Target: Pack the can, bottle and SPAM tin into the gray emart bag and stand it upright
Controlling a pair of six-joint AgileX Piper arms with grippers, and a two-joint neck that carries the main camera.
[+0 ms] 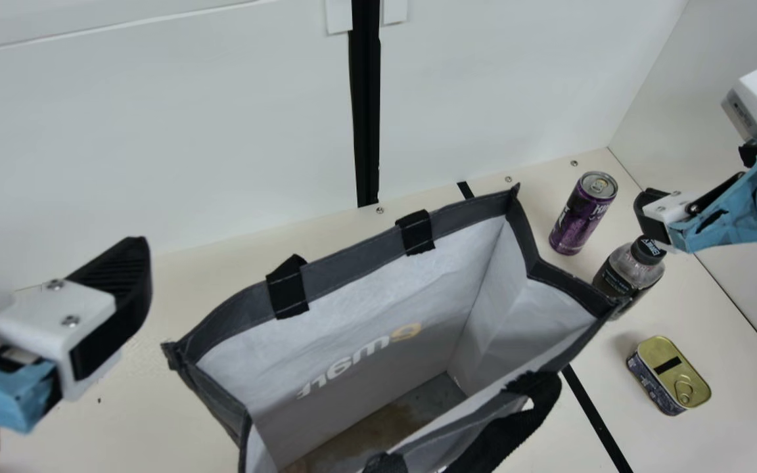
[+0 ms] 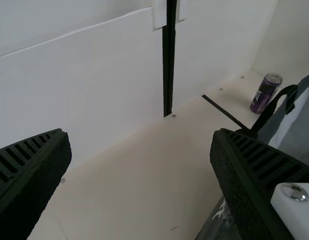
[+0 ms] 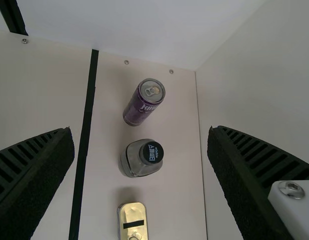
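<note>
Main view: the inner wall of the gray emart bag [image 1: 431, 276] bears the word "emart" [image 1: 359, 361], its yellow initial at upper right and its pale letters running down toward lower left. The purple can [image 1: 581, 220] carries white lettering, only partly legible. Right wrist view: pale characters mark the bottle's dark cap [image 3: 153, 152], too small to read surely. Print on the SPAM tin's side [image 1: 651, 387] is likewise too fine to read.

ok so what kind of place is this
Probably a robot test station set up for a packing exercise: a cream table with plain white panels around it, an open gray bag, and a robot arm at either side.
</note>
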